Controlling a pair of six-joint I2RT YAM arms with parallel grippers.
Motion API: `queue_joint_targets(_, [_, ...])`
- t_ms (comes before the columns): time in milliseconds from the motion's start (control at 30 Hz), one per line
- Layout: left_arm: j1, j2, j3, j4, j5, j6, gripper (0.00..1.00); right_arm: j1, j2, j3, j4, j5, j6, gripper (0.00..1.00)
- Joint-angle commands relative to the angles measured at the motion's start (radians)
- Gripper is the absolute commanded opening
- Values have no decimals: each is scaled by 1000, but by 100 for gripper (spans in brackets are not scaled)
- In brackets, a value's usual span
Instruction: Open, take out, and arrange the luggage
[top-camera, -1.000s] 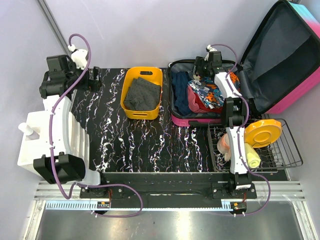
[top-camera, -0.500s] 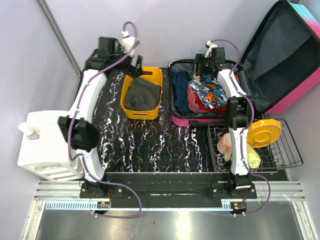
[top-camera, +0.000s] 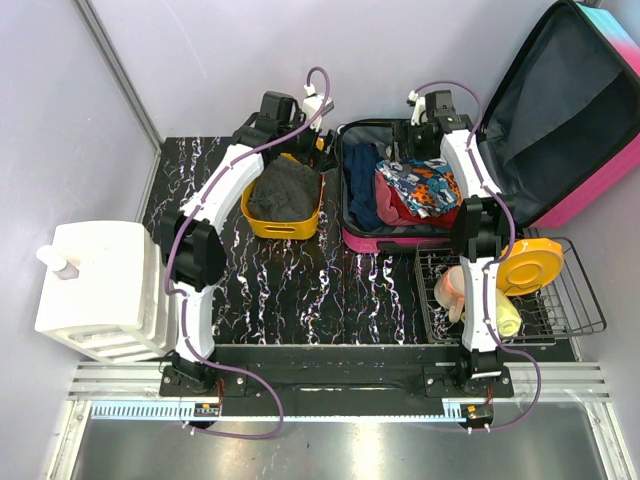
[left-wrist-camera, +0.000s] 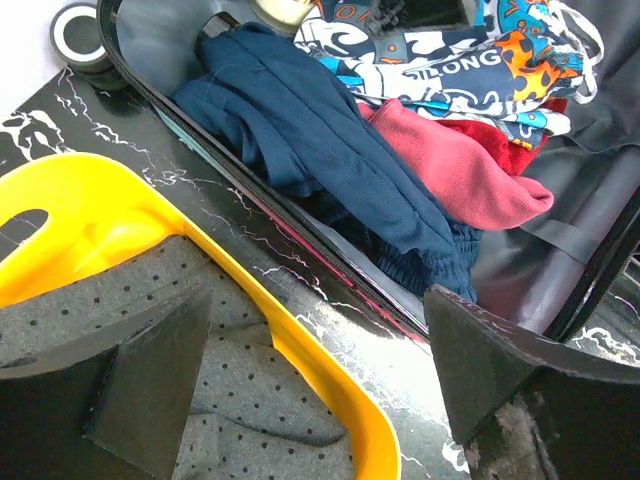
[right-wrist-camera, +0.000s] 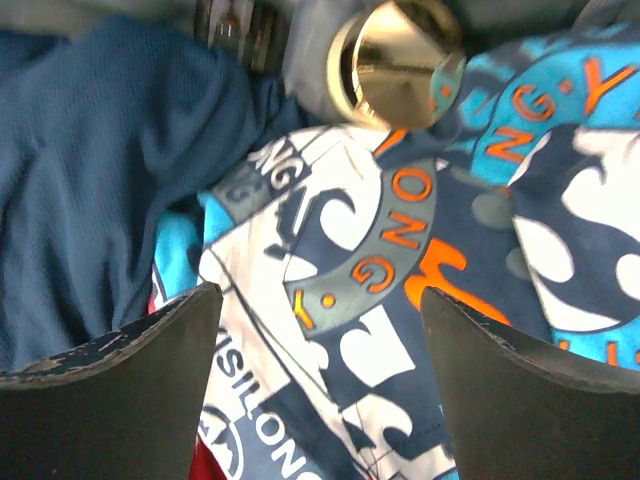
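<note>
The luggage lies open at the back right, its lid with dark lining leaning up to the right and its pink edge showing. Its base holds a navy garment, a printed blue, white and orange cloth and a red garment. My right gripper is open just above the printed cloth, near a gold-capped jar. My left gripper is open and empty over the right rim of the yellow bin, beside the luggage's zipper edge.
The yellow bin holds a grey dotted cloth. A wire rack at the front right holds a yellow plate and other small items. A white ridged block with a small bottle stands at the front left.
My left arm has swung from the far left across to the right, and its gripper now hangs over the bin's right rim. My right gripper has shifted slightly over the clothes.
</note>
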Motion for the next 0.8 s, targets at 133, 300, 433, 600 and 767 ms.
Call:
queue_joint_targets(133, [2, -91, -111, 68, 2, 7, 91, 5, -54, -108, -220, -69, -185, 89])
queue_joint_targets(300, [2, -126, -156, 42, -13, 59, 92, -6, -33, -141, -355, -44, -313, 89])
queue_joint_targets(433, [5, -128, -168, 9, -8, 97, 92, -32, -47, -117, -391, -143, -353, 89])
queue_joint_targets(600, [16, -134, -168, -10, 25, 114, 92, -32, -38, 41, -420, -228, -392, 87])
queue_joint_targets(767, [40, -133, -150, -21, 27, 122, 92, -41, -25, 116, -313, -153, -308, 89])
